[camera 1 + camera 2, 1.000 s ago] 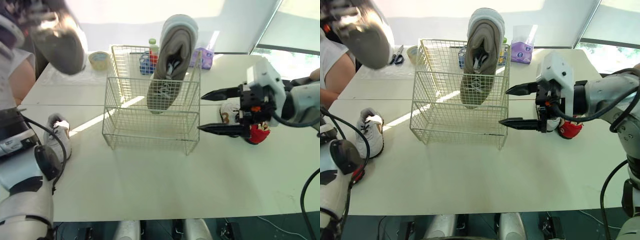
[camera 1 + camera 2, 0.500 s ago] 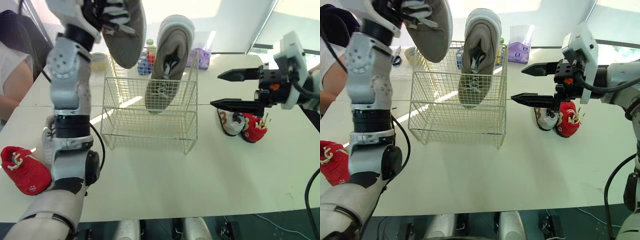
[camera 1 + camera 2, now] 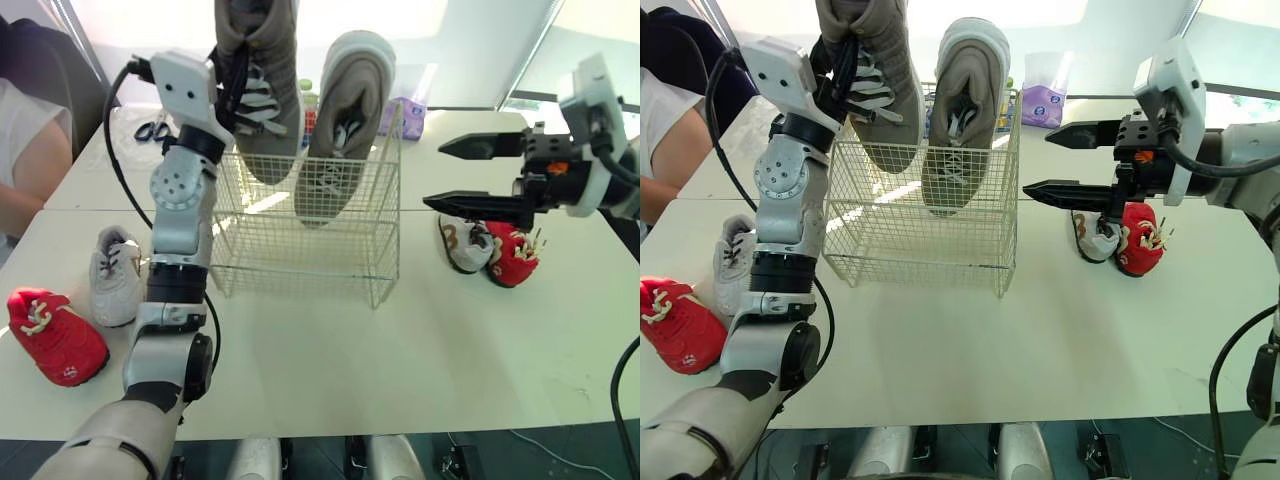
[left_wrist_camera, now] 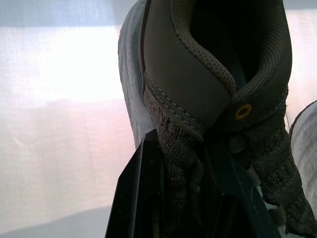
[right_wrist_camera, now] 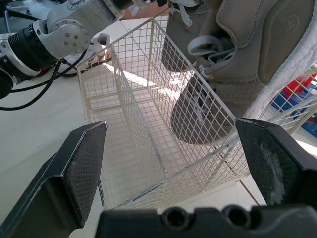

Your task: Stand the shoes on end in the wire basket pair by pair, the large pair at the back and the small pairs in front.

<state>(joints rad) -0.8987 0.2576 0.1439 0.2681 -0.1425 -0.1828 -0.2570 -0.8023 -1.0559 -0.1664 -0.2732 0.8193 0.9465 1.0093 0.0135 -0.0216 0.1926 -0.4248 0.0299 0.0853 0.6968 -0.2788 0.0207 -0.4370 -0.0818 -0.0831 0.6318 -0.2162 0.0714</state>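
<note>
A white wire basket (image 3: 300,250) stands mid-table. One large grey shoe (image 3: 345,130) stands on end in its back right part, toe down. My left gripper (image 3: 225,55) is shut on the second large grey shoe (image 3: 255,90), pinching its tongue and collar (image 4: 198,148). This shoe hangs toe down over the basket's back left. My right gripper (image 3: 433,175) is open, to the right of the basket at rim height, its fingertips pointing at the basket. Below it lie a small white shoe (image 3: 462,245) and a small red shoe (image 3: 512,255). At the left lie another small white shoe (image 3: 113,275) and small red shoe (image 3: 55,335).
A person (image 3: 25,150) sits at the table's far left. Scissors (image 3: 150,130) lie behind my left arm. A purple pack (image 3: 408,112) and bottles (image 3: 305,100) stand behind the basket. Bare tabletop (image 3: 330,360) lies in front of the basket.
My left arm has swung the grey shoe from the far left to over the basket's back left. My right gripper has lifted and drawn back to the right, still open.
</note>
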